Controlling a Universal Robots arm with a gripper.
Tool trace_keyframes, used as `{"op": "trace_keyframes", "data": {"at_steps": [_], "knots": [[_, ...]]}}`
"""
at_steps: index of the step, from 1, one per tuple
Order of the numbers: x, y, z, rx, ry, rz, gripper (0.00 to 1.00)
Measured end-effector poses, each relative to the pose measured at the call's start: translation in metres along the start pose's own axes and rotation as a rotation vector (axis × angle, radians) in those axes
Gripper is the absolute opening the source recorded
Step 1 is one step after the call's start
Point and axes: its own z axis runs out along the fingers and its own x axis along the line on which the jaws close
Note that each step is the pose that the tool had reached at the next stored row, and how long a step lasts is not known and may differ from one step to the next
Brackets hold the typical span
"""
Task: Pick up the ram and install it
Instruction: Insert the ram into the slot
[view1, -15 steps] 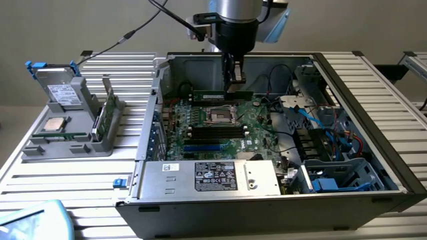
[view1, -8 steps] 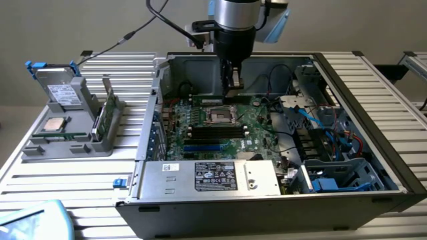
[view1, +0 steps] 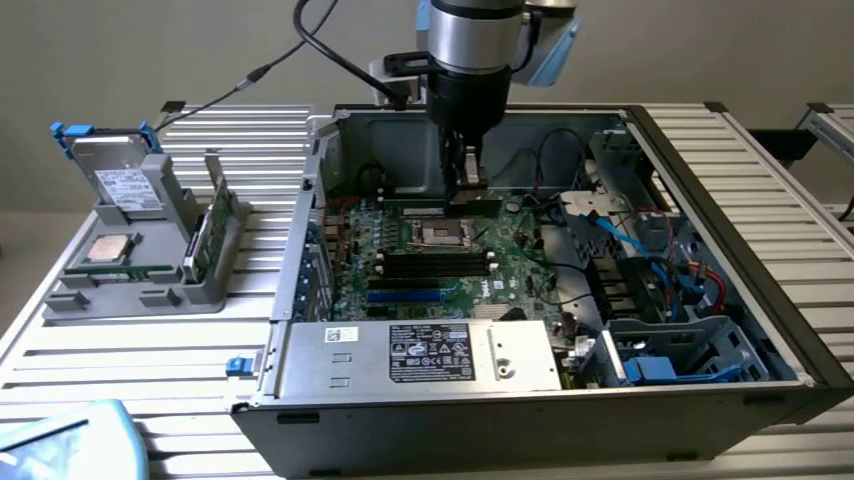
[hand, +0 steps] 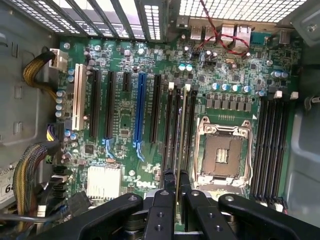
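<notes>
Pincer: the pincer (hand: 177, 176) is clamped on the ram (hand: 181, 130), with 1 black finger (hand: 164, 205) on each flat side. In the exterior view the pincer (view1: 467, 178) hangs from the arm inside the open computer case (view1: 754, 210).
Ram: seen edge-on as a thin strip over the memory slots (hand: 170, 125), just beside the processor socket (hand: 223, 155). Its chips and sticker cannot be seen from this angle, and I cannot tell whether its far edge sits in a slot.
Socket: bare inside a silver frame; 4 black slots (hand: 270, 145) lie on its other side.
Motherboard: the green motherboard (hand: 125, 150) has 1 blue slot (hand: 140, 110); its printing is too small to read.
Power supply: the silver power supply (view1: 334, 360) carries a black label (view1: 430, 352) with white print that is not legible.
Holder: the grey holder (view1: 134, 285) stands on the desk (view1: 147, 350) at the exterior view's left, apart from the case. It carries a silver drive (view1: 114, 175) with blue rails, a square chip (view1: 110, 248) and an upright green stick (view1: 218, 225).
Cut off: a pale blue object (view1: 67, 440) in the corner.
</notes>
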Motion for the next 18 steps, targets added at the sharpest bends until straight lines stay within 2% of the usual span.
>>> {"op": "trace_keyframes", "data": {"at_steps": [6,18], "knots": [[0.001,0.0028,0.0108,0.0000,0.0002,-0.007,0.14],[0.002,0.0029,0.0286,0.0005,0.0021,-0.043,0.14]]}}
